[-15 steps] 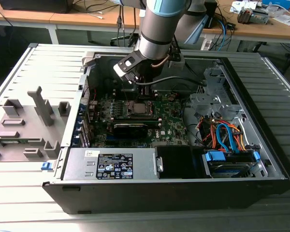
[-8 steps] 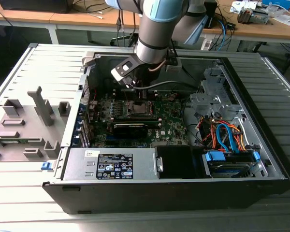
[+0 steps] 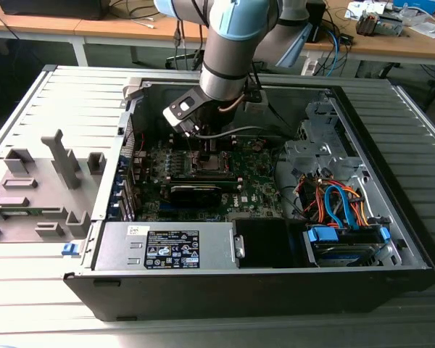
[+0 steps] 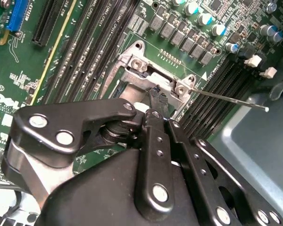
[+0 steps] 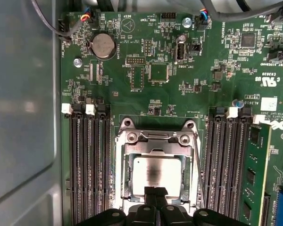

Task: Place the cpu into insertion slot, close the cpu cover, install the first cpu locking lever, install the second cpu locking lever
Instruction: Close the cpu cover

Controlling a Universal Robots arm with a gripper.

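Note:
In the first wrist view the cpu [image 5: 156, 173] lies in the insertion slot [image 5: 124, 137], its silvery top showing through the window of the cpu cover [image 5: 153, 149], which lies flat over it. My gripper [image 5: 155, 192] is shut, its tips together at the cover's edge with nothing seen between them. A thin wire locking lever [image 5: 197, 162] runs along one side of the socket. In the second wrist view that lever [image 4: 226, 99] juts out over the memory slots, beside the gripper [image 4: 156, 100]. In the exterior view the gripper [image 3: 203, 145] hangs low over the socket [image 3: 206, 164].
The green motherboard [image 3: 254, 177] sits inside an open computer case [image 3: 239, 290]. Black memory slots [image 5: 87, 165] flank the socket, one holding a memory stick [image 5: 252, 179]. A power supply [image 3: 170, 246], a drive cage and coloured cables [image 3: 341, 206] fill the case's near side. A grey fixture tray [image 3: 36, 188] lies outside it.

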